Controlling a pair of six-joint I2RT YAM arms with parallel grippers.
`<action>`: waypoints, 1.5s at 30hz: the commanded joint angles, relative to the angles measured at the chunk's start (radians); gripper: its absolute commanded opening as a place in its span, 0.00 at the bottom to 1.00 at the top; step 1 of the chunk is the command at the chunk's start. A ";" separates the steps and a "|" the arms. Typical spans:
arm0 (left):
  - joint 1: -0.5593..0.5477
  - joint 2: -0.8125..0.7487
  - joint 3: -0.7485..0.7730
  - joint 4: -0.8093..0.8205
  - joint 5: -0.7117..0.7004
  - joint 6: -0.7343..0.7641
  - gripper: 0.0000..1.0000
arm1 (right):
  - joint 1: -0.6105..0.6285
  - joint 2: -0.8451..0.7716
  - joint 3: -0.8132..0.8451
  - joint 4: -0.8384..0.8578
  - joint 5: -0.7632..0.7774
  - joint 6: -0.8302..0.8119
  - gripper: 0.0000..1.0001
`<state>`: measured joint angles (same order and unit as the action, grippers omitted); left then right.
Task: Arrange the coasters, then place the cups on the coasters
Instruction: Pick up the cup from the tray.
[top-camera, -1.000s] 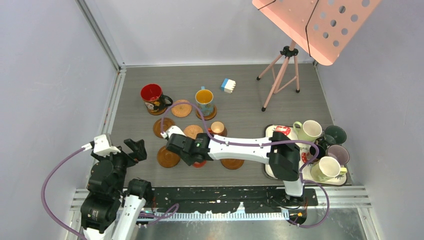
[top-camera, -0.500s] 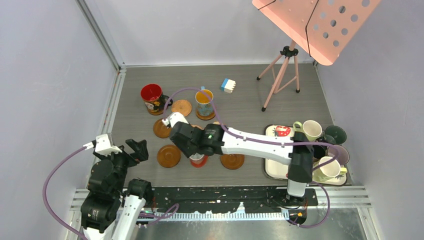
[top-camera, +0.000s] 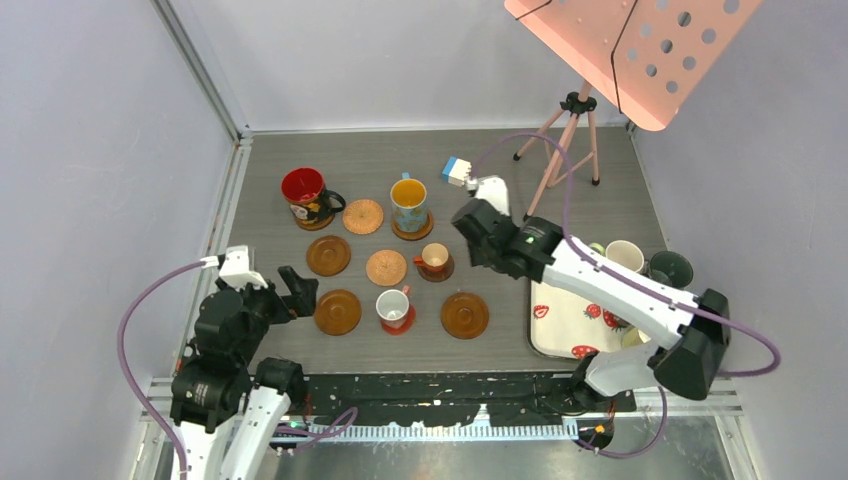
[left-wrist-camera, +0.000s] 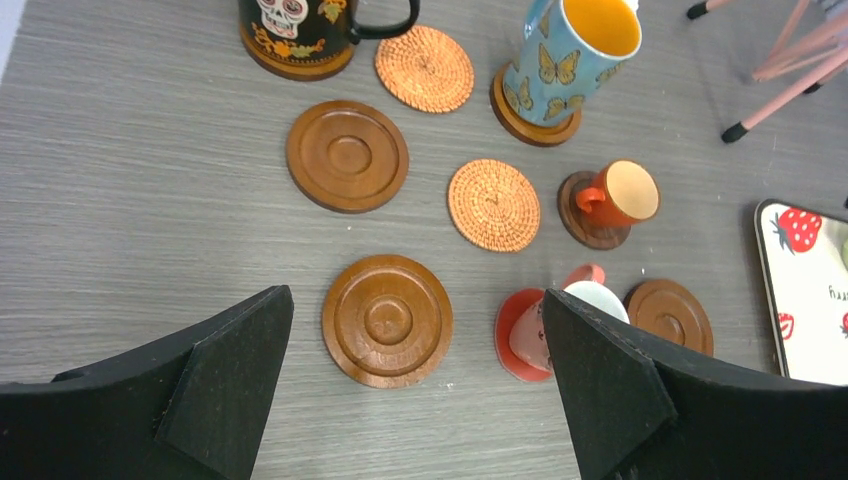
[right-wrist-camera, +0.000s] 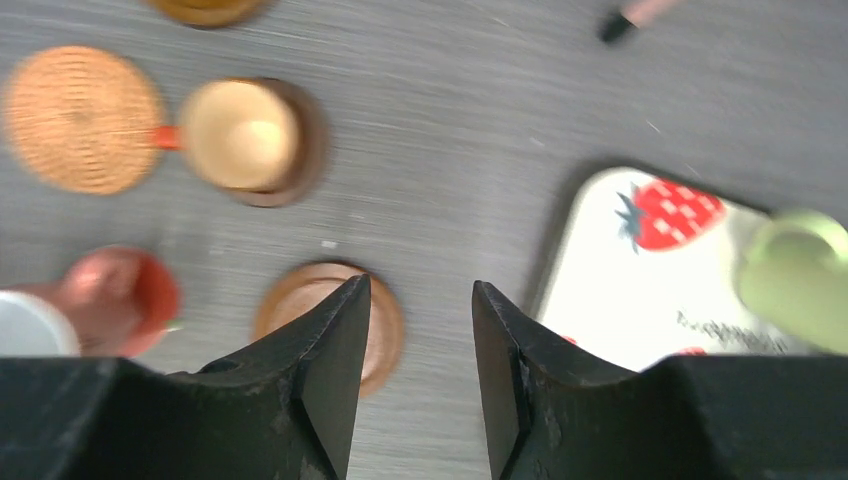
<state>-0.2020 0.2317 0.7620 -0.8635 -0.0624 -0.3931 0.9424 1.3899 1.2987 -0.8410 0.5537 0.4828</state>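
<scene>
Several round coasters lie on the grey table. A red-inside mug (top-camera: 303, 192), a blue mug (top-camera: 409, 203), a small orange cup (top-camera: 434, 259) and a white cup (top-camera: 392, 308) on a red coaster (left-wrist-camera: 508, 330) each stand on one. Two woven coasters (top-camera: 363, 216) (top-camera: 386, 268) and three brown ones (top-camera: 328, 255) (top-camera: 338, 312) (top-camera: 465, 314) are bare. My right gripper (top-camera: 472, 232) (right-wrist-camera: 421, 285) hangs open and empty, high between the orange cup and the tray. High at the near left, my left gripper (top-camera: 297, 290) (left-wrist-camera: 415, 295) is wide open above a brown coaster (left-wrist-camera: 387, 320).
At the right, a white strawberry tray (top-camera: 560, 320) holds a cream cup (top-camera: 625, 258), a dark green cup (top-camera: 670, 268) and others hidden by the right arm. A blue-and-white block (top-camera: 457, 170) and a pink stand's tripod (top-camera: 560, 140) are at the back.
My right gripper has let go of the white cup, which now stands on the red coaster, and swung up and right toward the tray. The left gripper edged right.
</scene>
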 joint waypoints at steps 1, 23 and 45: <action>0.000 0.032 0.000 0.054 0.082 0.019 0.99 | -0.105 -0.155 -0.120 -0.085 0.126 0.133 0.50; -0.013 0.028 -0.003 0.058 0.095 0.019 0.99 | -0.755 -0.243 -0.398 0.188 0.188 -0.040 0.58; -0.015 0.008 -0.004 0.055 0.069 0.014 0.99 | -0.957 -0.231 -0.491 0.397 0.078 0.036 0.56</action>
<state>-0.2138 0.2489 0.7597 -0.8532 0.0177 -0.3855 0.0124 1.1564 0.8131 -0.5179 0.6044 0.4709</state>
